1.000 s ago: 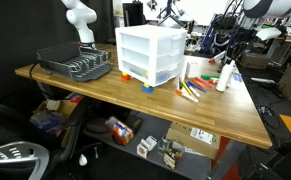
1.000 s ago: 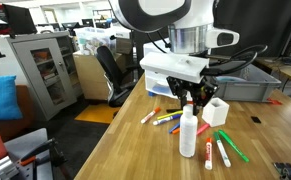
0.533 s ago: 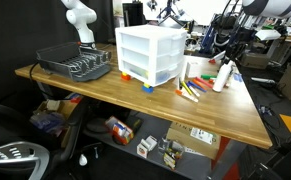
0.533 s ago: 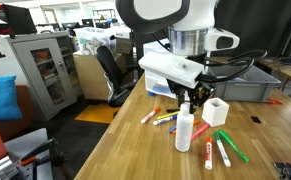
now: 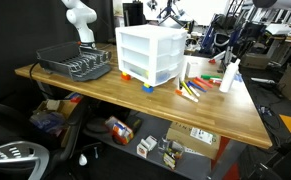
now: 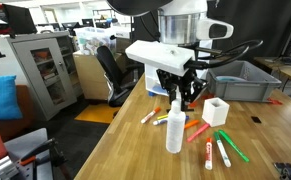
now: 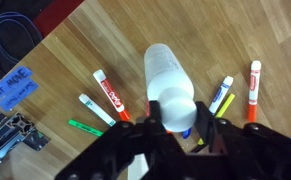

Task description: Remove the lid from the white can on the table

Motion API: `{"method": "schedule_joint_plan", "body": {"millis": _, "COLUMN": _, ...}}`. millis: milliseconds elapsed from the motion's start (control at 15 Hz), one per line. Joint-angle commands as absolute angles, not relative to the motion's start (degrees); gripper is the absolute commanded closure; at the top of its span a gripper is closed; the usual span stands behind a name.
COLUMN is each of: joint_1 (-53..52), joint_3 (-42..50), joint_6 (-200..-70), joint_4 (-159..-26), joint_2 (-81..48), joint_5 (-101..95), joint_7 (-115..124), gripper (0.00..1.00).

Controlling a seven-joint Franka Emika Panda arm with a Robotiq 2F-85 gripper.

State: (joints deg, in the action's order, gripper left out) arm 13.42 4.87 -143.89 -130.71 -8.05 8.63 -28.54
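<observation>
The white can is a slim white cylinder among the markers on the wooden table. It also shows in an exterior view near the table's far right end. My gripper comes down from above and is shut on the can's top. In the wrist view the round white lid sits between my two black fingers, and the can body extends away below it. I cannot tell whether the can's base touches the table.
Coloured markers lie scattered around the can. A small white box and a grey bin stand behind it. A white three-drawer unit and a black dish rack stand further along the table.
My gripper has shifted sideways with the can's top in it, and the can has moved a little with it. The arm has risen slightly.
</observation>
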Motion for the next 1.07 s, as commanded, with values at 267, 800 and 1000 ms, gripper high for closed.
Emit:
{"method": "schedule_joint_plan", "body": {"millis": 267, "joint_1": 13.29, "joint_3": 5.96, "joint_6": -143.95, "joint_4": -131.85, "joint_2": -7.67, "joint_5": 11.77, "joint_7": -30.47, "gripper": 0.86}}
{"method": "schedule_joint_plan", "body": {"millis": 800, "joint_1": 12.58, "joint_3": 4.55, "joint_6": -145.20, "joint_4": -133.90, "joint_2": -7.58, "joint_5": 13.36, "joint_7": -32.45, "gripper": 0.86}}
{"method": "schedule_joint_plan", "body": {"millis": 1000, "joint_1": 12.37, "joint_3": 4.36, "joint_6": -145.80, "joint_4": -134.24, "joint_2": -7.49, "joint_5": 13.28, "joint_7": -32.58, "gripper": 0.66}}
